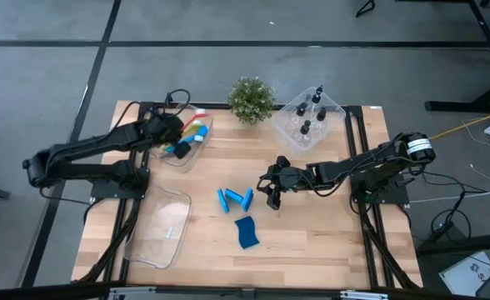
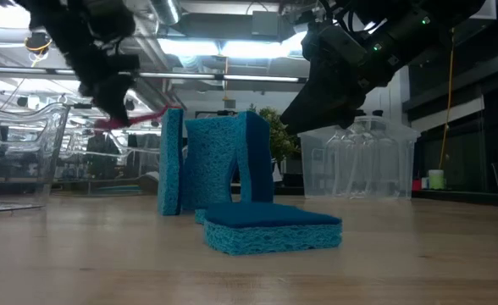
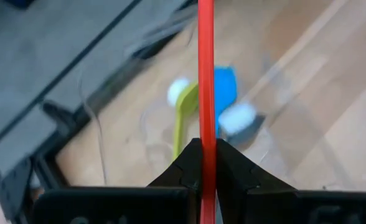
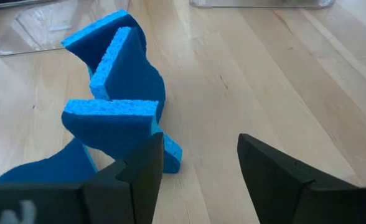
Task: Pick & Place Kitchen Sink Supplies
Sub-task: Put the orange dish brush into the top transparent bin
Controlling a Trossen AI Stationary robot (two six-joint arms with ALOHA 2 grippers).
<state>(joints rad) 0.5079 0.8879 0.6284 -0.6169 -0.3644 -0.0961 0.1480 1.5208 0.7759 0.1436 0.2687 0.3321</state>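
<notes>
My left gripper [image 1: 177, 133] hangs over the back-left clear bin [image 1: 205, 143], shut on a thin red brush [image 3: 206, 74]. A yellow-green brush [image 3: 182, 118] and a blue one [image 3: 225, 93] lie in that bin. Three blue sponge pieces [image 1: 235, 198] stand on edge at the table's middle, leaning together, and another sponge [image 1: 246, 232] lies flat nearer the front. My right gripper [image 1: 272, 190] stands open just right of the standing sponges [image 4: 117, 93], one finger close beside them. Black-capped bottles [image 1: 305, 127] stand in the back-right bin [image 1: 337, 107]. My left gripper pinches the red brush's thin handle [image 3: 206, 134] between its two fingers. The fingers slant down from the table's left side. The handle runs out ahead past the fingertips, lifted over the bin [image 3: 276, 81]; both its ends lie outside the wrist view.
A small potted plant [image 1: 251, 98] stands at the back middle between the two bins. An empty clear bin [image 1: 149, 242] sits at the front left. Bare wood lies at the front right and around the flat sponge.
</notes>
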